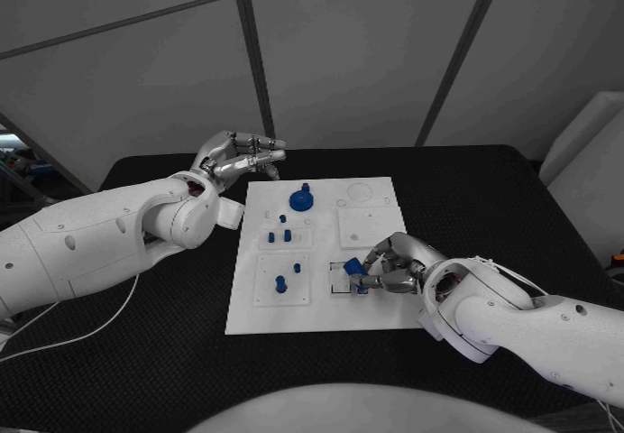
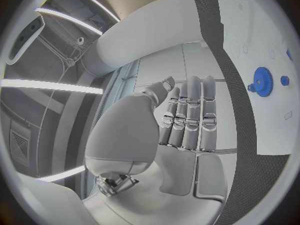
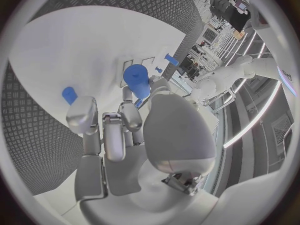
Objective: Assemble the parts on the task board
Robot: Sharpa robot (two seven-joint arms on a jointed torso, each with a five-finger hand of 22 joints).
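The white task board [image 1: 377,311] lies in the middle of the black table. My right hand [image 1: 388,268] is low over its near right part and pinches a blue part [image 1: 353,267] just above a dark square recess [image 1: 341,281]. In the right wrist view that blue part [image 3: 137,81] sits between the fingertips, close to the board. My left hand [image 1: 242,157] hovers off the board's far left corner, fingers straight and side by side [image 2: 187,117], holding nothing. A blue gear [image 1: 302,198] stands on the board's far part, also seen as the gear [image 2: 262,81] in the left wrist view.
Small blue pegs [image 1: 279,236] stand in the left middle plate, and two more pegs [image 1: 282,285] in the near left plate. A round recess [image 1: 361,191] marks the far right plate. Black table [image 1: 156,298] surrounds the board.
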